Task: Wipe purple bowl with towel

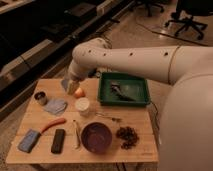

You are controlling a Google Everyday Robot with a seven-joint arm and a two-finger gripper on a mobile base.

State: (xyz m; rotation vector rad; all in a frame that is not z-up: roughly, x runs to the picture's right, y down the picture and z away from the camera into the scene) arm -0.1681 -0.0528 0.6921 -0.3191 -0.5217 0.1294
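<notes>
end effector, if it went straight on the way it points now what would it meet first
Probably the table just behind the towel: the end effector points down near the back-left edge. Depth is unclear.

No readable txt, labels, brands or nos. anywhere: none on cup [40, 97] near the jaws, none on green tray [125, 103] beside them. Jaws hang over counter [145, 120] rear edge.
</notes>
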